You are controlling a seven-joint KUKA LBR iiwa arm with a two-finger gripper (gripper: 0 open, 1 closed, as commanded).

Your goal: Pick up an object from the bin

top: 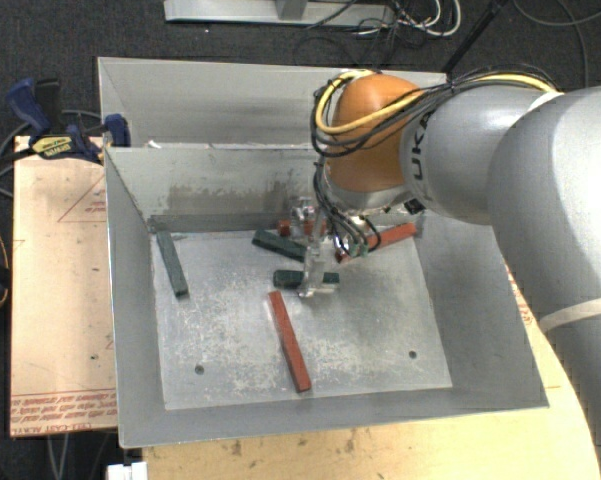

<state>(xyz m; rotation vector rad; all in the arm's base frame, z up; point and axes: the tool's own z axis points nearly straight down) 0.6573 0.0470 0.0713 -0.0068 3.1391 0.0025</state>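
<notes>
My gripper [309, 284] hangs below the orange wrist cover, in the middle of the bin's floor toward the back. Its tip comes down onto a small dark green flat block [286, 277] that lies across beneath it. Whether the block is gripped is hidden. A second dark green piece [273, 239] lies just behind it, near the back wall. A long red stick [290, 340] lies slantwise on the floor right in front of the gripper, apart from it.
A grey-green bar [172, 263] lies along the left wall. A short red piece [398, 234] sticks out from under the wrist at the right. The arm covers the bin's back right corner.
</notes>
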